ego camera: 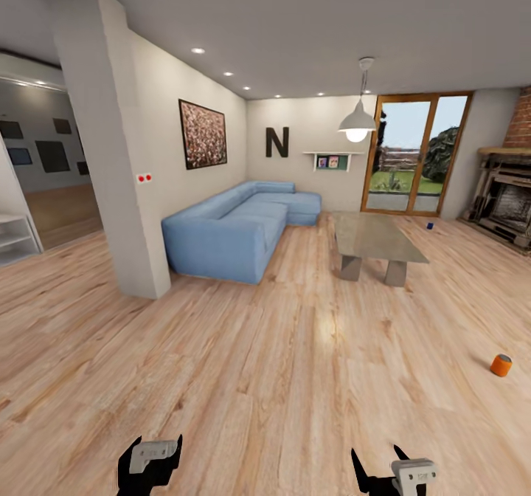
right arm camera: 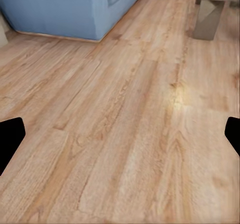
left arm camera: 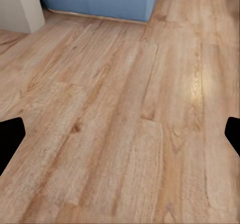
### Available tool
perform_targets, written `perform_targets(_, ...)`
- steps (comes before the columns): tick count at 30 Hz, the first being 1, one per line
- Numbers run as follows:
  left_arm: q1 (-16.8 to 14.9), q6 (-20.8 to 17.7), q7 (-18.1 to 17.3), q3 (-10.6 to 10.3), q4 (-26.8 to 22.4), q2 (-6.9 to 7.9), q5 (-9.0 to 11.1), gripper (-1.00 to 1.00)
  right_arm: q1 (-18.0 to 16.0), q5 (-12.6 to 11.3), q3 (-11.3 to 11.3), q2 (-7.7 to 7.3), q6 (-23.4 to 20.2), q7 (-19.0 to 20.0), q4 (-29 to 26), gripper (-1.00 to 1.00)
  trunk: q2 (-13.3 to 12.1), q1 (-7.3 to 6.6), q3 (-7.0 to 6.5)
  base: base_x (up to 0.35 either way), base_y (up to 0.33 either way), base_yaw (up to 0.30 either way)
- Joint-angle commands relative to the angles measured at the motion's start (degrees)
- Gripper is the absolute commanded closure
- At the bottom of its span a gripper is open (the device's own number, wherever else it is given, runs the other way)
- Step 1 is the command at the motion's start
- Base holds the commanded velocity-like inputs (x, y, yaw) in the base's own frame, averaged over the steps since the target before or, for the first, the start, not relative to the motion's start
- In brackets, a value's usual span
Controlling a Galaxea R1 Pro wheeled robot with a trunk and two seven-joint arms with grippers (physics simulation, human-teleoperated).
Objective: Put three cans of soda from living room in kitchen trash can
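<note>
Two hands low and near, left hand (ego camera: 150, 460) and right hand (ego camera: 393, 471), both spread wide, holding nothing. Orange can (ego camera: 501, 364) on floor (ego camera: 295, 378), right. Blue can (ego camera: 430, 225) far off, past table (ego camera: 375, 237). Sofa (ego camera: 236, 226) left of table.

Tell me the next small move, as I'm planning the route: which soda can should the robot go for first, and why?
Probably roll forward and turn right toward the small orange cylindrical can on the wood-plank floor. It looks nearer than the dark blue can, which sits far off past the low grey-brown table. Both the left gripper and right gripper have jaws open and hold nothing.
</note>
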State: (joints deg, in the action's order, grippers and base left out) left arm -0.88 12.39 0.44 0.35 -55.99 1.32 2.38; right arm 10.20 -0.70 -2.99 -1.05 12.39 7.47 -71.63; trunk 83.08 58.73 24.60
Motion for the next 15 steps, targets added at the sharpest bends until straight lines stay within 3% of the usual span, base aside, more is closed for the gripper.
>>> perform_targets(1,0.0,0.0,0.0,0.0,0.0,0.0,0.0,-1.0,0.0,0.0,0.0,0.0,0.0,0.0,0.0,-1.0,0.0,0.0,-0.05,0.0,0.0,-0.218)
perform_targets(7,0.0,0.0,0.0,0.0,0.0,0.0,0.0,-1.0,0.0,0.0,0.0,0.0,0.0,0.0,0.0,-1.0,0.0,0.0,-0.38,0.013,0.018,-0.216)
perform_targets(15,0.0,0.0,0.0,0.0,0.0,0.0,-0.03,-1.0,0.0,0.0,0.08,0.0,0.0,0.0,0.0,-1.0,0.0,0.0,-0.84,0.096,0.153,-0.212)
